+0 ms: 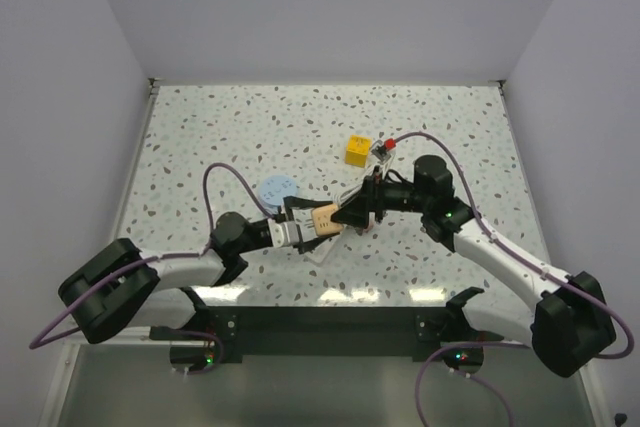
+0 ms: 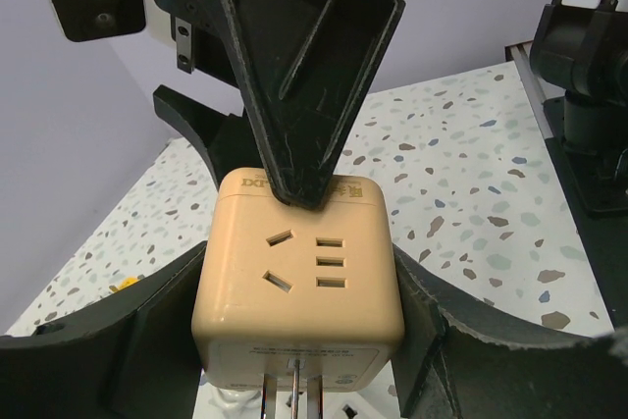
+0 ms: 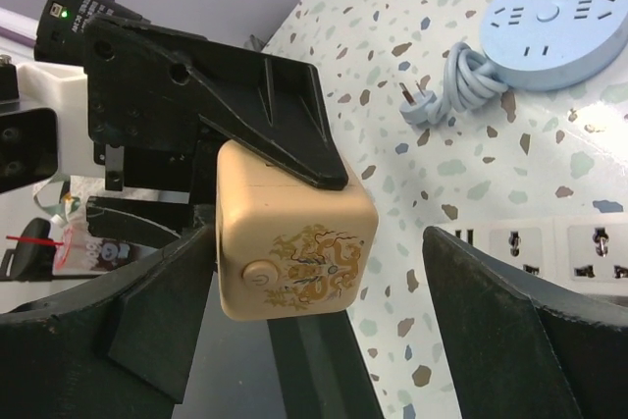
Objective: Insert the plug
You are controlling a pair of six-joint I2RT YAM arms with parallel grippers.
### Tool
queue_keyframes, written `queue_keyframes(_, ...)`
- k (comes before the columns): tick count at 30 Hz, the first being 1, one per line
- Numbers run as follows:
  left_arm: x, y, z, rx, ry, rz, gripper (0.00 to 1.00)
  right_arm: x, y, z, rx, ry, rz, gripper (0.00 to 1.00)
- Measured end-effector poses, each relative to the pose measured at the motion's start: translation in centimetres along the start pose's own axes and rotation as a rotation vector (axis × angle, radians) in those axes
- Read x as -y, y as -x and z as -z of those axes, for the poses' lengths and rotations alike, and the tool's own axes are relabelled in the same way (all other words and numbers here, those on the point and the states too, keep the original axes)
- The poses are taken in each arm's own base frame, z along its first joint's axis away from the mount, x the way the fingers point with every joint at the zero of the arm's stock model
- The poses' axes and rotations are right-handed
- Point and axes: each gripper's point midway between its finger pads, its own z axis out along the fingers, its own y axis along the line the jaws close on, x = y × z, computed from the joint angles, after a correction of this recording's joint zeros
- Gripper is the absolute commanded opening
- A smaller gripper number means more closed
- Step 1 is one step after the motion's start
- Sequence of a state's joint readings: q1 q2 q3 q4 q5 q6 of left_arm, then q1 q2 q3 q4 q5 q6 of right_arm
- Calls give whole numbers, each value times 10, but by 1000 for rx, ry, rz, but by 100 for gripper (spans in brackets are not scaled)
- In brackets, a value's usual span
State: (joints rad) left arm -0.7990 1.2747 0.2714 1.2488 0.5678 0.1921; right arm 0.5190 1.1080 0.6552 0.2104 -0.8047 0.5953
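My left gripper is shut on the peach cube and holds it above the table. In the left wrist view the cube sits between both fingers, socket holes facing up and metal prongs towards the camera. My right gripper is open around the same cube. Its left finger is close to the cube and its right finger stands well apart. One right finger touches the cube's far top edge. The dusty-pink plug is not clearly in view.
A yellow cube lies behind the grippers, with a small red-and-white thing beside it. A round blue power strip with a coiled cord lies to the left. A white power strip lies below the cube.
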Motion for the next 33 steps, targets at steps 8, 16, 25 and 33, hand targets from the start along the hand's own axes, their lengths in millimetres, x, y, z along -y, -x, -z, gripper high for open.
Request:
queue_keyframes(8,-1,-5,-4,-9,-2,10,0,-5,-4,-5,-14,40,0,67)
queue_keyframes(16,-1,-15,-5,-30,2,28,0,4,-8,-8,-17,30,-27,62)
queue_keyframes(25,-1,-20,-5,-42,5,42,0,8,-16,-13,-36,41,-40,72)
queue_keyframes(33,-1,-19,-5,-39,7,39,0,8,-16,-15,-33,56,-50,47)
